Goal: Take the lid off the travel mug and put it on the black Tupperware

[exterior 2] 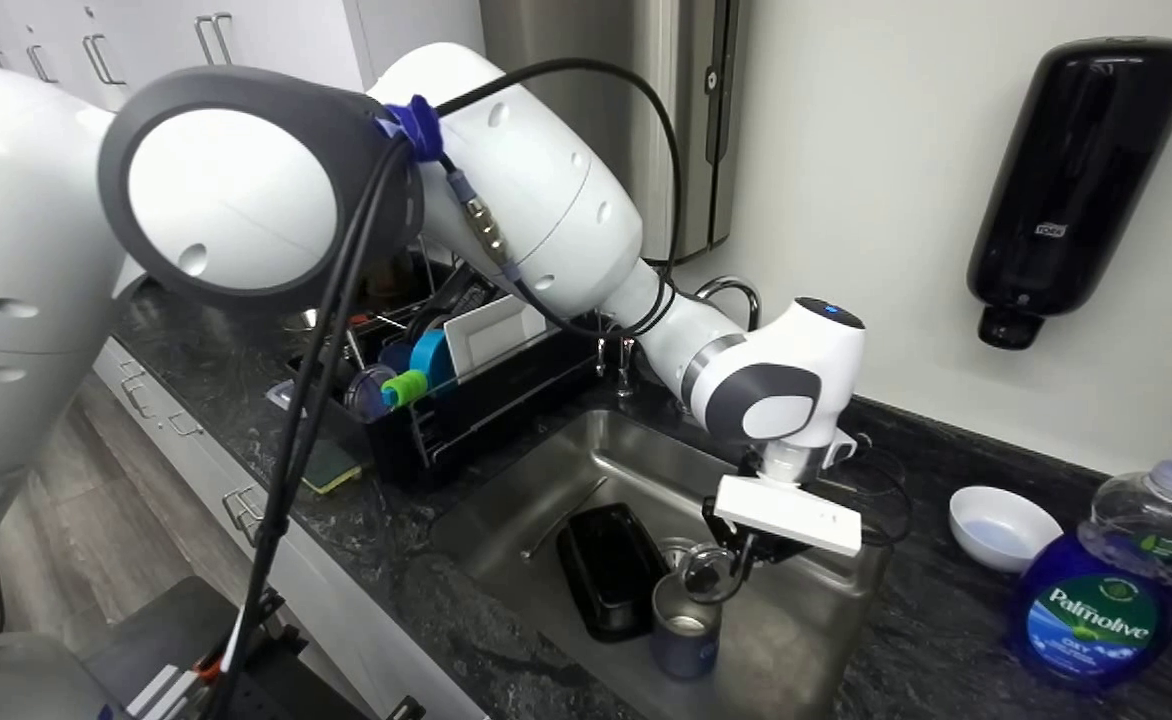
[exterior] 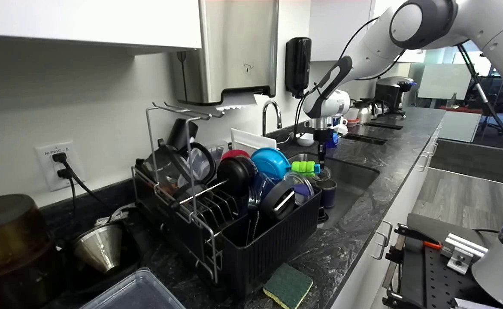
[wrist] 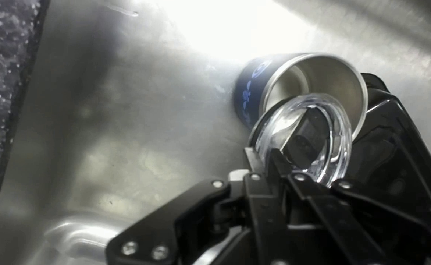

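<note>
In an exterior view, the claw (exterior: pixel 321 165) held the clear lid (exterior: pixel 324 174) tilted above the open travel mug (exterior: pixel 327 195). In an exterior view, the mug stood upright in the sink (exterior 2: pixel 781 640) beside the black Tupperware (exterior 2: pixel 611 570), whose long axis slanted upper left to lower right. In the wrist view, the claw was clamped on the lid's rim, disc canted.

The lid (wrist: pixel 307 141) is off! Clear, tilted, it hangs by the rim of the mug (exterior 2: pixel 686 637), dark blue, upright, open; black Tupperware (exterior 2: pixel 611 570) lies just beside it.
</note>
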